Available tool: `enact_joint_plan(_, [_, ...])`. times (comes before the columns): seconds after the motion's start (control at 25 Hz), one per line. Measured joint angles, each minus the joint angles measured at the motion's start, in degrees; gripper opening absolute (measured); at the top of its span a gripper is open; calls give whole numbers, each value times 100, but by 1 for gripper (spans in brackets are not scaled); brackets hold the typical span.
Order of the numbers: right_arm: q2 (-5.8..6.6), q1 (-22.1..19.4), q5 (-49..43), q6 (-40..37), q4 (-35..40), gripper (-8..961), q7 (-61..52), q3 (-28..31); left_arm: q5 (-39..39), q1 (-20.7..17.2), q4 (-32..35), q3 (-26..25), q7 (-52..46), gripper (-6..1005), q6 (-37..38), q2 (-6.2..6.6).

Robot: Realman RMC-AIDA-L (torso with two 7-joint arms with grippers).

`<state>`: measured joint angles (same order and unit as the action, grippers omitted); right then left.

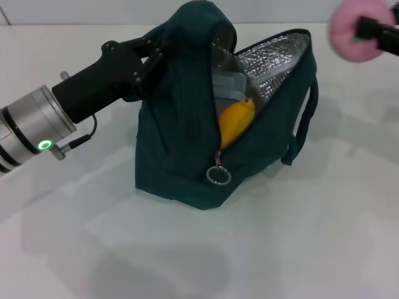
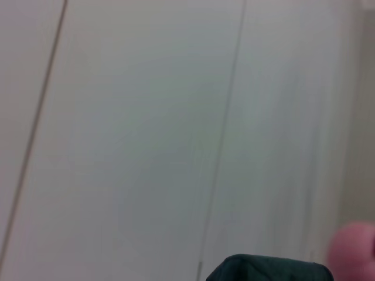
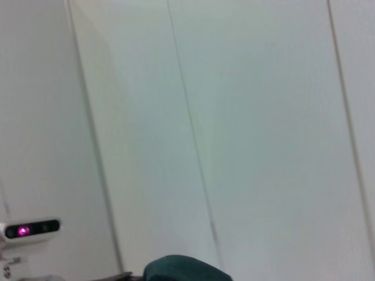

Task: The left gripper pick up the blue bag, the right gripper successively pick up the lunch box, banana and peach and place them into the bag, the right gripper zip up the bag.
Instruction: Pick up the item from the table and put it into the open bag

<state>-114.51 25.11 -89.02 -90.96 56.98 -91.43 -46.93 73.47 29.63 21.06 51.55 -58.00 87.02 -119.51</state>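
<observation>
The blue bag [image 1: 187, 124] stands on the white table, its zipper open and the silver lining showing. My left gripper [image 1: 153, 59] is shut on the bag's upper left side and holds it up. The banana [image 1: 235, 121] lies inside the opening, with the lunch box [image 1: 230, 86] behind it. My right gripper [image 1: 368, 28] is shut on the pink peach [image 1: 352, 28] and holds it in the air at the upper right, beside the bag's opening. The bag's top also shows in the left wrist view [image 2: 269, 269] and the right wrist view [image 3: 181, 269]; the peach shows in the left wrist view [image 2: 351, 252].
The white table [image 1: 324, 237] spreads around the bag. The zipper's silver ring pull [image 1: 219, 175] hangs at the bag's front. One loop handle [image 1: 302, 124] hangs on the bag's right side. A white device with a pink light [image 3: 29, 229] shows in the right wrist view.
</observation>
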Motion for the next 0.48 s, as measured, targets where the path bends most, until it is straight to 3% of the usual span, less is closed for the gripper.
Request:
enact_joint_plan(0.28, [7, 1095, -422, 47, -1332, 360, 178, -23, 43, -5, 11, 4, 0, 73, 380, 14])
enact_joint_plan(0.48, [-69, 1477, -718, 75, -1597, 360, 157, -278, 58, -16, 14, 12, 0, 73, 378, 16])
